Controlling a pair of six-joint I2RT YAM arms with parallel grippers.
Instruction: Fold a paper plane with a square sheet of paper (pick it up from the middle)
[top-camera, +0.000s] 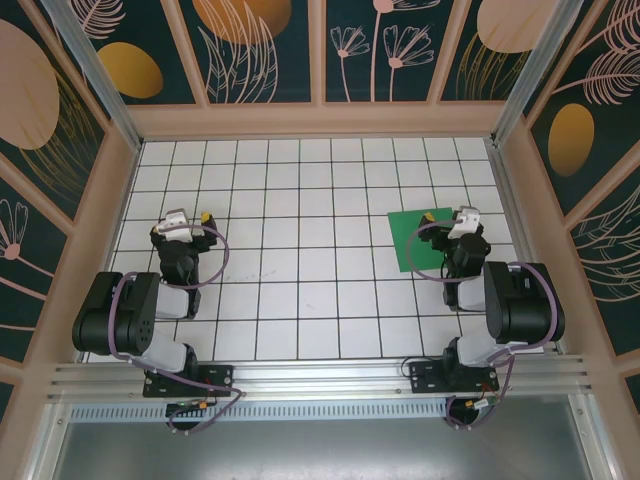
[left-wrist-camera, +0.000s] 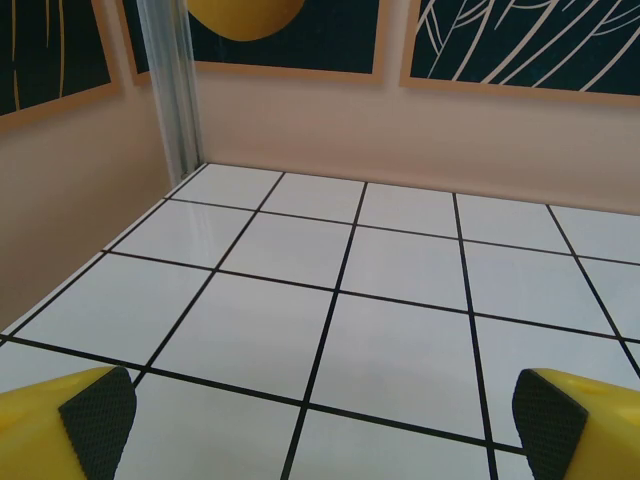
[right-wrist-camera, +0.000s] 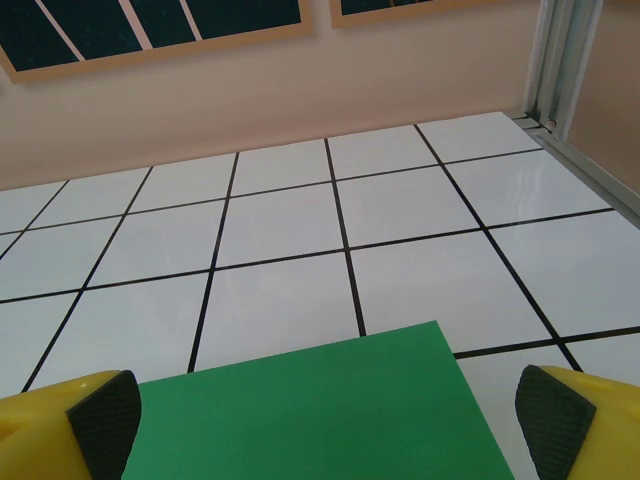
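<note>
The thin, flat, bright green square sheet of paper (right-wrist-camera: 320, 410) (top-camera: 410, 240) lay on the white gridded table (top-camera: 300, 200) just beneath the right gripper (right-wrist-camera: 325, 425) (top-camera: 465, 218). Its yellow fingers (right-wrist-camera: 100, 420) were spread wide, seemingly clear of the paper. The left gripper (left-wrist-camera: 325, 420) (top-camera: 190, 220), well apart, was equally spread over white tiles.

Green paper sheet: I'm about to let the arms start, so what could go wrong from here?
The square sheet of paper lies flat on the table, so the open right gripper may slide it instead of pinching it. It sits far from the left gripper, so two-arm folding needs a reach.
</note>
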